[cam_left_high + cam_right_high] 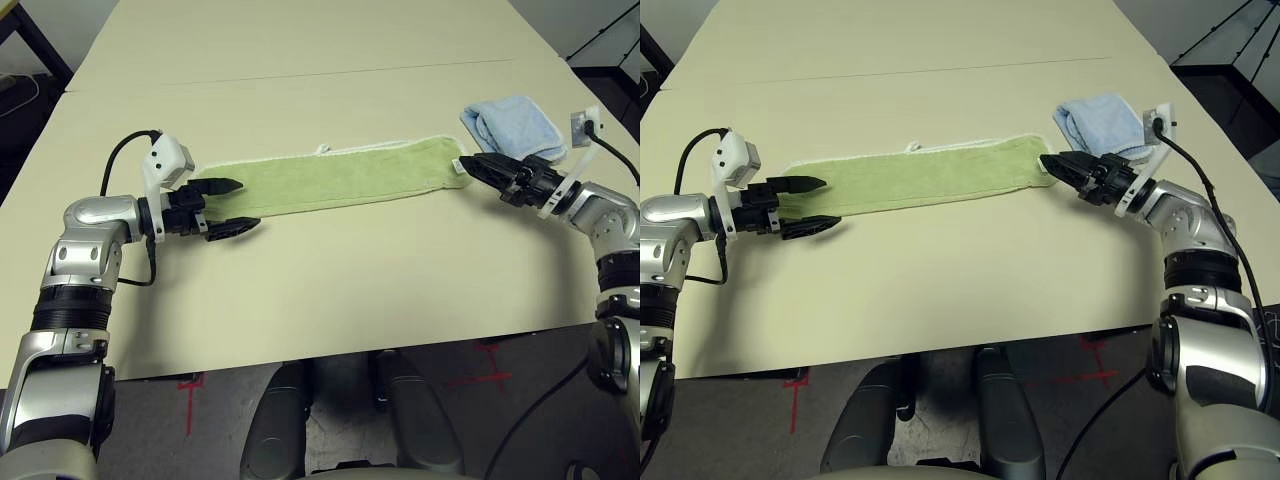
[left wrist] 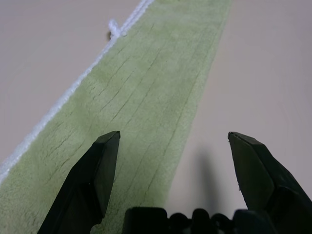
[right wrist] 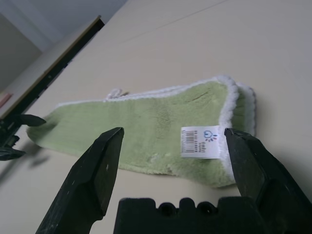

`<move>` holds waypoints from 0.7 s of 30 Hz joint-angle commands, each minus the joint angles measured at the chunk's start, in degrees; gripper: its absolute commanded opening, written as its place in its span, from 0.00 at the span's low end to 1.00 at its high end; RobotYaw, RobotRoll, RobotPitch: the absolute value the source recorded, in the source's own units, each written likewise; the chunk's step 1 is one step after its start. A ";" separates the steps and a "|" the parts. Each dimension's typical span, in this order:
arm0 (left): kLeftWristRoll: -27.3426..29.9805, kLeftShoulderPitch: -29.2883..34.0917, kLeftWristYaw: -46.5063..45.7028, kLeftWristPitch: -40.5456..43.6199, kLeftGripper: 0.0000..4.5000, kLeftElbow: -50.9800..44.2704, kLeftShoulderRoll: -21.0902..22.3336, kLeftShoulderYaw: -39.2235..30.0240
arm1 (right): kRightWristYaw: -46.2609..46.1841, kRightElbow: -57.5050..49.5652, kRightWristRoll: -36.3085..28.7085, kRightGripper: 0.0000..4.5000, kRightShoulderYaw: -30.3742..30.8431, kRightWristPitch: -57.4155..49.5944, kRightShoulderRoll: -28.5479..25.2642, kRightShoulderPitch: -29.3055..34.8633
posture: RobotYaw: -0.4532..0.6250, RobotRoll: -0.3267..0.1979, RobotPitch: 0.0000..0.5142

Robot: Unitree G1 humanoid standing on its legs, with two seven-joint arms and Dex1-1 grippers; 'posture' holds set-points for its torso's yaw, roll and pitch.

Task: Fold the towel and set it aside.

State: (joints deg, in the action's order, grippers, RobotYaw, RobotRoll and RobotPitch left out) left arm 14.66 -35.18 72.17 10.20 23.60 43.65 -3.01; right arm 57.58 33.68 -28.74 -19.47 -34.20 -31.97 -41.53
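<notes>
The towel (image 1: 330, 177) lies flat on the table (image 1: 330, 290), folded into a long narrow green strip running across in front of the robot, white stitched edging along its far side. At the towel's left end sits the left gripper (image 1: 230, 206), fingers spread wide and empty: the far finger hovers over the towel's end, the near one hangs over bare table just off the towel's near edge. From the left wrist, the towel's near edge runs up between the two fingers (image 2: 92, 185), cloth under one and table under the other.

Over at the towel's other end, the right gripper (image 1: 1055, 165) points straight at it, its fingers parted in the wrist view and holding nothing, tips just beside the rounded white-edged end. The small white tag (image 3: 200, 142) shows between those fingers, lying on the towel near that end. Just beyond that end of the towel, a folded light blue towel (image 1: 514, 126) rests on the table, apart from the green one.
</notes>
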 commanded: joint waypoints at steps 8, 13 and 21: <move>0.93 2.28 0.41 3.43 1.00 -5.66 0.15 1.38 | -10.35 -10.75 -9.17 1.00 -5.50 -13.92 1.28 6.92 | 0.40 0.62 0.42; 1.63 2.65 -0.56 4.96 1.00 -7.46 -0.48 1.48 | -13.34 -13.16 -11.77 1.00 -6.61 -17.03 1.60 9.53 | 0.40 0.62 0.42; 1.59 2.52 -1.09 5.29 1.00 -7.32 -0.82 1.34 | -15.84 -12.13 -11.73 1.00 -5.60 -15.37 3.37 9.98 | 0.40 0.62 0.42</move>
State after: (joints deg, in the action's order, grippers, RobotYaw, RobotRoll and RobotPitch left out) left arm 15.81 -33.31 71.01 15.05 16.60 43.05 -2.08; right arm 42.58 21.33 -40.54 -25.38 -50.21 -29.03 -31.99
